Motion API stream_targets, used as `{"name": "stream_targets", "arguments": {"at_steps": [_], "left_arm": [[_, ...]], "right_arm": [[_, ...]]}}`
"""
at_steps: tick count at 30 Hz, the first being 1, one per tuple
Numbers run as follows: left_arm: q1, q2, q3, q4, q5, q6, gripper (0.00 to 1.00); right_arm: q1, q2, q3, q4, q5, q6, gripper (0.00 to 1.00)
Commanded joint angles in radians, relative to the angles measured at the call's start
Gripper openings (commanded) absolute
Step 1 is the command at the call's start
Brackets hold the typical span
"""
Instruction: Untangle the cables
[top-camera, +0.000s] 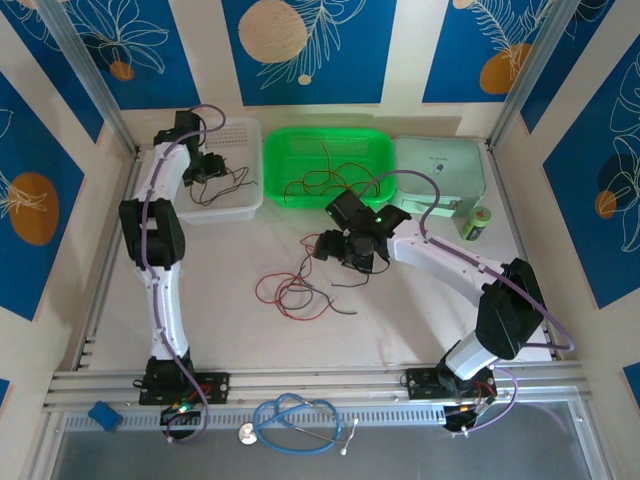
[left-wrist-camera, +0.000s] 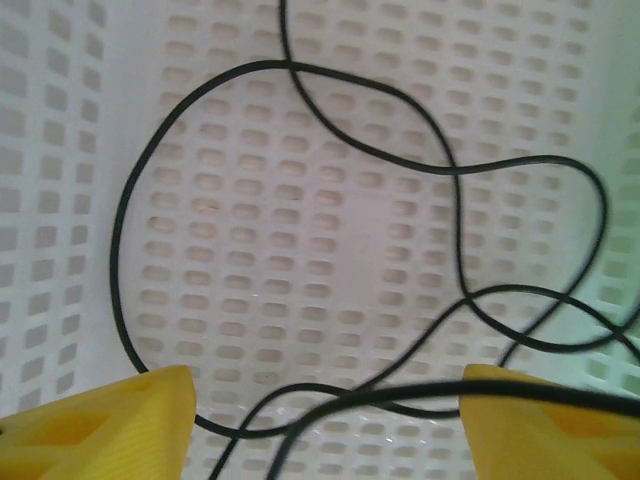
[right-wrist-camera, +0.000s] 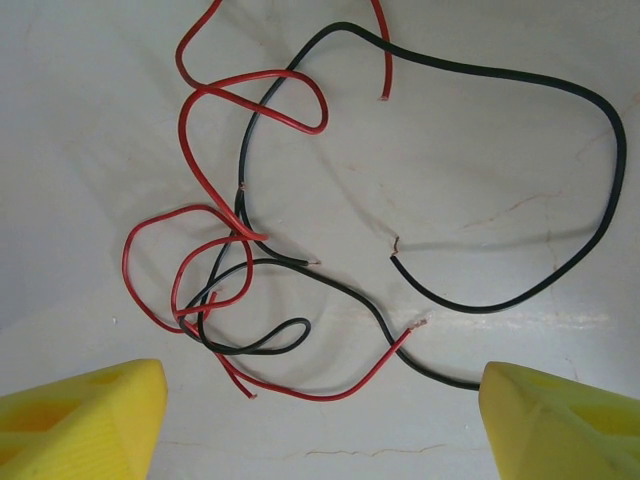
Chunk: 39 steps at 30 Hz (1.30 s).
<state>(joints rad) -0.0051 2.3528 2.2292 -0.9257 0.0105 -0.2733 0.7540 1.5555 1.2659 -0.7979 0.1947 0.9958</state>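
Left fingers (left-wrist-camera: 100, 425) apart above one white basket (left-wrist-camera: 60, 100), right fingers (right-wrist-camera: 80, 420) apart above tangled cables (right-wrist-camera: 243, 232)

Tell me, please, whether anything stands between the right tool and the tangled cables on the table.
Nothing visible does: the right tool hangs open above the table, and the red and black cables lie in plain sight just ahead of it.

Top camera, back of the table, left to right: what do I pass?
white perforated basket → green basket → pale green lidded box → small green cylinder by the box's near right corner
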Motion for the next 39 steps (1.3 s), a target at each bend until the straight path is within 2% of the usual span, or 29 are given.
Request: {"name": "stream_targets", "arguments": {"at_steps": [1,6,11,14,22,28,35,39], "left_arm": [[-0.009,-0.105,0.063,-0.035,-0.006,0.038,0.72],[-0.006,-0.122,0.143,-0.075,-0.113,0.070,0.77],[0.001,-0.046,0.251,-0.137,-0.113,0.068,0.75],[-0.003,-0.050,0.213,-0.131,-0.086,0.052,0.70],[-0.033,-0.350,-0.126,0.038,-0.009,0.041,0.70],[-0.071,-0.608,-0.375,0.061,0.031,-0.007,0.71],[-0.182,-0.889,-0.786,0.238,0.069,-0.101,0.70],[-0.266,-1.027,-0.949,0.310,0.003,-0.138,0.70]], "right_arm": [[0.013,0.022,0.033,-0.023,-0.014,-0.001,0.82],[0.028,0.026,0.042,-0.027,-0.010,-0.001,0.82],[0.042,0.015,0.038,-0.043,0.005,0.003,0.82],[0.045,-0.002,0.026,-0.047,0.015,0.012,0.82],[0.048,-0.024,-0.003,-0.068,0.035,0.041,0.82],[0.071,0.067,0.018,-0.026,0.008,0.052,0.78],[0.125,0.174,0.049,0.013,0.050,0.010,0.73],[0.127,0.210,0.076,0.070,0.078,-0.045,0.68]]}}
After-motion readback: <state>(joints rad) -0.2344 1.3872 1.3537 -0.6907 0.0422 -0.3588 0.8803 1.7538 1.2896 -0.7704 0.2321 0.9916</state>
